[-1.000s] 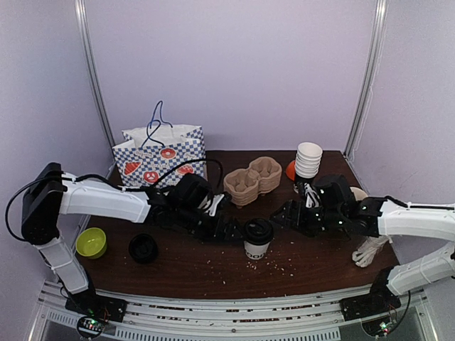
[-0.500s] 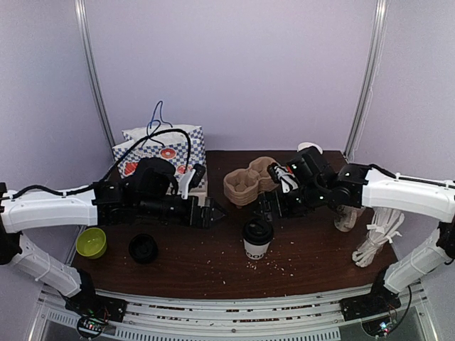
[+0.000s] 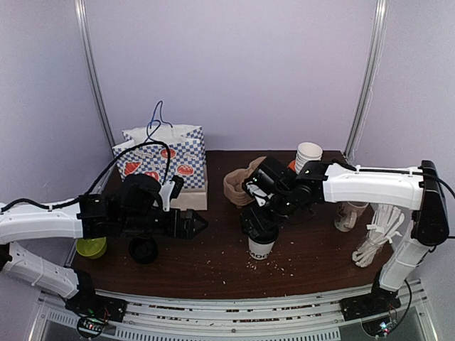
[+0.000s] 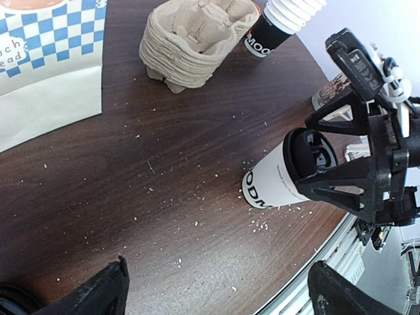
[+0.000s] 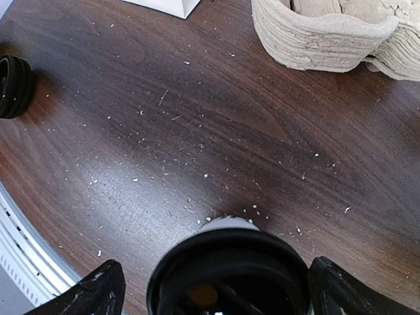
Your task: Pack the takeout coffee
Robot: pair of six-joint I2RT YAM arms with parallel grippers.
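Observation:
The takeout coffee [image 3: 261,247], a white paper cup with black lettering low on its side and a black lid, stands upright near the table's front middle. My right gripper [image 3: 259,222] hangs straight over it, open. In the right wrist view the lid [image 5: 230,272] fills the space between the two fingertips [image 5: 92,294], which stand on either side with a gap. My left gripper [image 3: 193,224] is open and holds nothing, a good way left of the cup. In the left wrist view the cup [image 4: 275,182] shows with the right gripper's fingers [image 4: 341,177] around its lid.
A blue-checked paper bag [image 3: 163,167] stands at the back left. A stack of pulp cup carriers [image 3: 242,185] sits behind the cup and a stack of lidless paper cups [image 3: 308,158] further back. Black lids [image 3: 143,249] and a green bowl [image 3: 90,246] lie front left.
My left gripper has pulled back leftward from the cup. My right gripper opened wider, moved leftward from the cup's right side and swung round to hang above the lid.

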